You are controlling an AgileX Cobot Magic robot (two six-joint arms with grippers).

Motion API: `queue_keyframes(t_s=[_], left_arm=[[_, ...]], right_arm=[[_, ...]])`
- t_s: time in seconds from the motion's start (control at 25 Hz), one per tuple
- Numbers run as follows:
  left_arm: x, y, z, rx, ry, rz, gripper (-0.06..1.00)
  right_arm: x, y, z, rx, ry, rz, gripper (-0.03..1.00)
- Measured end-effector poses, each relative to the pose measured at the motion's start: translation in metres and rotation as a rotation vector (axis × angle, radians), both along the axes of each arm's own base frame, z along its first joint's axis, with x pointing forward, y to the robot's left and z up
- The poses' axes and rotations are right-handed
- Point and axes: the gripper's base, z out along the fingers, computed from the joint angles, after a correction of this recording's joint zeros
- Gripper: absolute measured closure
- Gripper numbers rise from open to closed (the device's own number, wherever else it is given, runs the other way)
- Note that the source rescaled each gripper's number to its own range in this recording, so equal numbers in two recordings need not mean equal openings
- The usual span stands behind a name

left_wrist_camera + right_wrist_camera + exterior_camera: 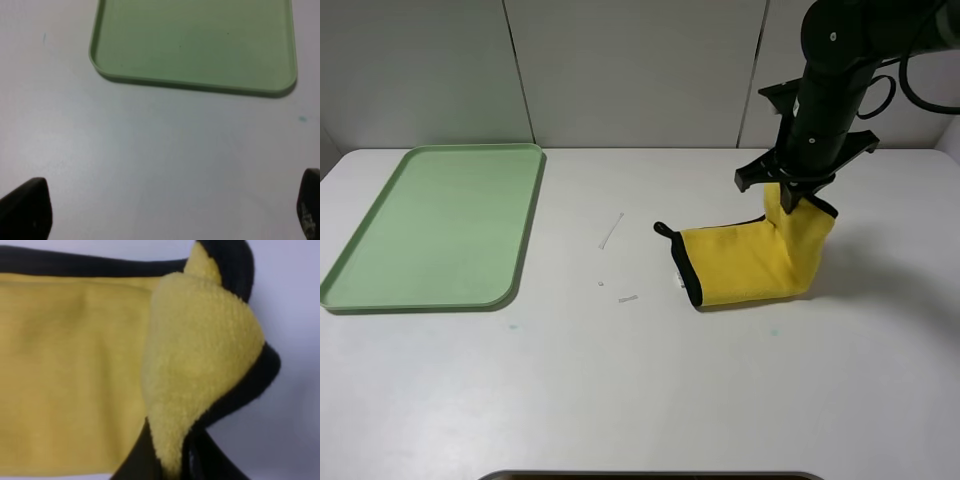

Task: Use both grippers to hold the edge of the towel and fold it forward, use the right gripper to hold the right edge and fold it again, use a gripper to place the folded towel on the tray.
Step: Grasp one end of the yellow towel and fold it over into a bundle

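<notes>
The yellow towel point(750, 262) lies folded on the white table right of centre, its black-trimmed left end flat and its small black loop point(663, 230) pointing left. My right gripper point(788, 196) is shut on the towel's right edge and holds it lifted above the table, so the cloth curves up. In the right wrist view the plush yellow cloth point(200, 365) is pinched between the dark fingers point(205, 460), with black edge trim point(250, 385) around it. My left gripper point(165, 210) is open over bare table near the mint-green tray point(195, 85). The tray point(360, 290) lies at the far left.
A few small white scraps point(611, 234) lie on the table between the tray and the towel. A grey panelled wall stands behind the table. A dark edge point(650, 476) shows at the table's front.
</notes>
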Motion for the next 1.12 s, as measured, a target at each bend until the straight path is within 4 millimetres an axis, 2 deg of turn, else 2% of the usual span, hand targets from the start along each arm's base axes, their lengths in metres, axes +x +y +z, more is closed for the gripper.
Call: queue_keyframes(t_s=[0.12,0.36,0.52,1.12], left_arm=[[0.0,0.0,0.0,0.0,0.0,0.0,-0.04],[0.0,0.0,0.0,0.0,0.0,0.0,-0.04],[0.0,0.0,0.0,0.0,0.0,0.0,-0.04],[0.0,0.0,0.0,0.0,0.0,0.0,-0.04]], right_arm=[[-0.004,0.013,-0.003,0.009,0.004,0.022,0.91],[-0.01,0.035,-0.026,0.024,0.069,0.042,0.91],[-0.013,0.046,-0.033,0.036,0.074,0.062,0.91],[-0.021,0.062,-0.04,0.12,0.135,0.075,0.91]])
